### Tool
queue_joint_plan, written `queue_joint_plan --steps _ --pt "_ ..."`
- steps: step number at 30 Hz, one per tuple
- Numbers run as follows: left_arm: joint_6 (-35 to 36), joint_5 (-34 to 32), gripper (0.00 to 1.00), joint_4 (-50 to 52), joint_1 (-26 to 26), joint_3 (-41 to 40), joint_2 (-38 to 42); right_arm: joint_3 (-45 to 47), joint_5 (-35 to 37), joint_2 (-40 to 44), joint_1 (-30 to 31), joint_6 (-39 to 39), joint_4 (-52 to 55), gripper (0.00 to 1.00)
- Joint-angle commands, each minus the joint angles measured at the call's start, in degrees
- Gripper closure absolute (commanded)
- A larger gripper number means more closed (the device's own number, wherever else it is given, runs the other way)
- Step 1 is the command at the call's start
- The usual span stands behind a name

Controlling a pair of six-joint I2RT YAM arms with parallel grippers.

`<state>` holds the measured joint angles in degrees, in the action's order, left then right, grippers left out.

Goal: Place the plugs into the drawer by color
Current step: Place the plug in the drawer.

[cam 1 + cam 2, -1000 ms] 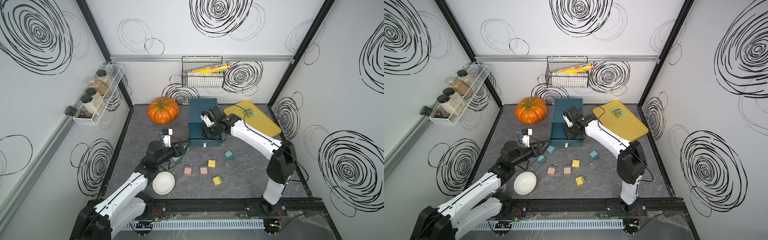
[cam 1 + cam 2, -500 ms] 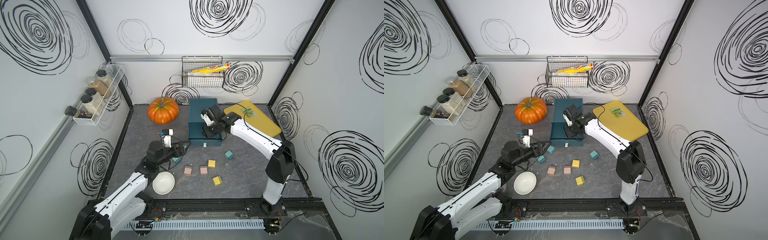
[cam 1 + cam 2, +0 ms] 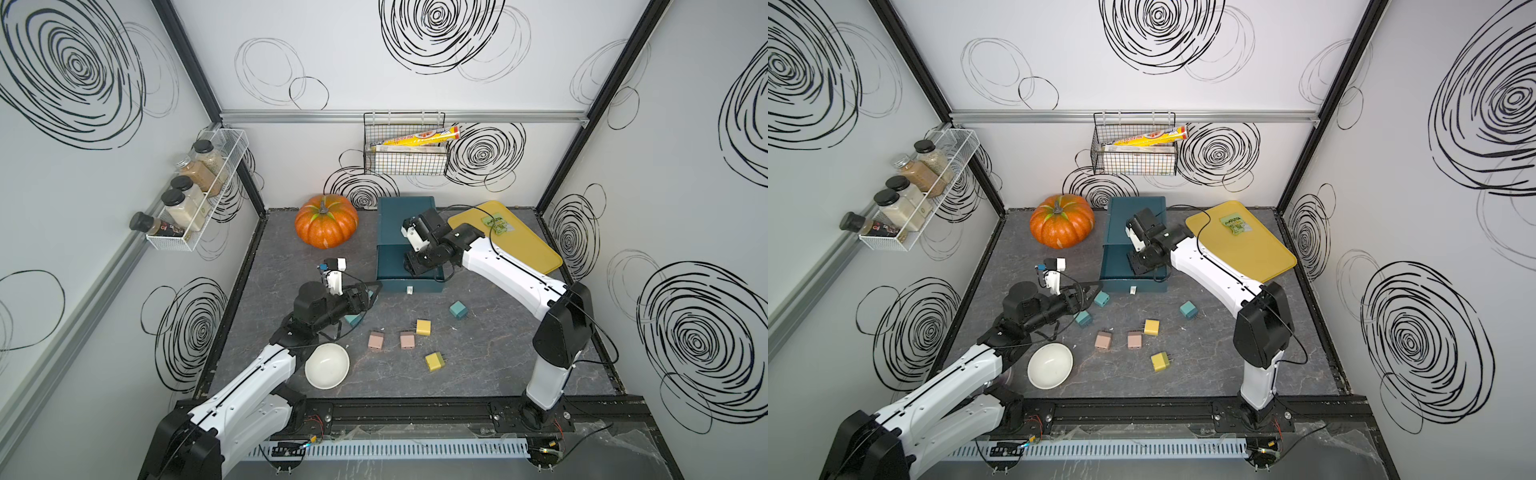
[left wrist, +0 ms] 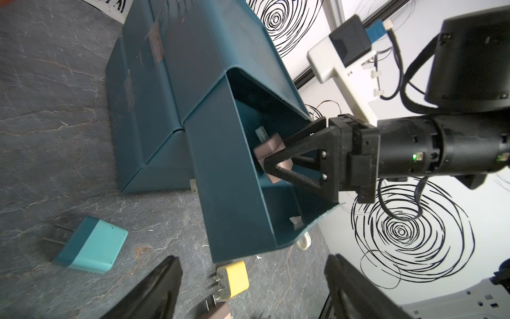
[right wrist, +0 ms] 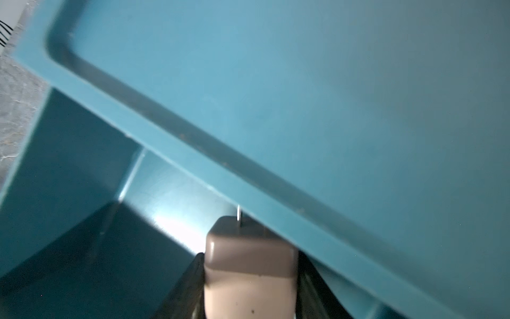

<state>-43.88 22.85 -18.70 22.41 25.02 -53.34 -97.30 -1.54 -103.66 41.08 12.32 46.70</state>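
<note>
Pinching dusty pink plastic cube plug point(image 5: 249, 276) inside dark teal plastic drawer point(image 4: 234, 179), right gripper point(image 4: 276, 157) should drop it low, exit straight.

The right gripper point(image 5: 250, 266) pinches a pink plug point(image 5: 249, 279) (prong point(image 5: 238, 216) showing) inside the teal drawer point(image 5: 303, 82).

The left arm point(image 3: 249, 386) stretches low from the 7 o'clock corner toward 1 o'clock, with the left tool point(image 3: 372, 293) held level, jaws spread wide and nothing between them. The right arm point(image 3: 511, 274) rises from 5 o'clock and bends toward 10 o'clock. The right tool point(image 4: 273, 156), angled downward, pinches a pink plug point(image 5: 249, 265).
</note>
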Motion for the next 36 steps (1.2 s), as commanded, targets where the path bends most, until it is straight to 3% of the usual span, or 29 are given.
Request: queue_joint_plan --steps 1,4,11,14,18,23,29,32,36 --pt "1.1 -0.6 0.10 -0.5 0.3 1.8 0.9 -2.7 -0.5 3.0 0.3 -0.4 0.2 0.44" --pt "1.1 -0.8 0.07 0.0 0.3 2.0 1.0 -3.7 -0.1 3.2 0.3 -0.7 0.9 0.39" --pt "1.8 -2.9 0.07 4.1 0.3 2.8 2.1 -2.9 -1.7 7.4 0.3 -0.7 -0.6 0.39" --pt "4.0 -6.7 0.13 11.1 1.8 4.7 3.1 -0.5 -1.6 11.1 0.2 -1.0 -2.8 0.39" --pt "6.8 -21.7 0.14 26.6 11.6 9.2 7.0 5.5 -3.9 19.6 0.2 -2.2 -6.5 0.40" --pt "5.2 -26.5 0.17 39.3 20.4 12.1 6.4 19.5 -2.6 34.5 0.1 -1.6 -15.1 0.36" --pt "-0.4 -38.6 0.12 46.6 32.9 10.7 2.8 36.5 -3.8 45.0 0.1 -0.8 -25.4 0.37" --pt "-1.5 -39.5 0.08 46.0 34.5 9.8 -2.5 41.6 -5.8 48.1 0.1 -1.0 -29.0 0.38" --pt "-1.1 -40.0 0.08 42.9 35.2 8.2 -10.2 46.5 -3.0 53.1 0.1 -1.2 -30.8 0.36"
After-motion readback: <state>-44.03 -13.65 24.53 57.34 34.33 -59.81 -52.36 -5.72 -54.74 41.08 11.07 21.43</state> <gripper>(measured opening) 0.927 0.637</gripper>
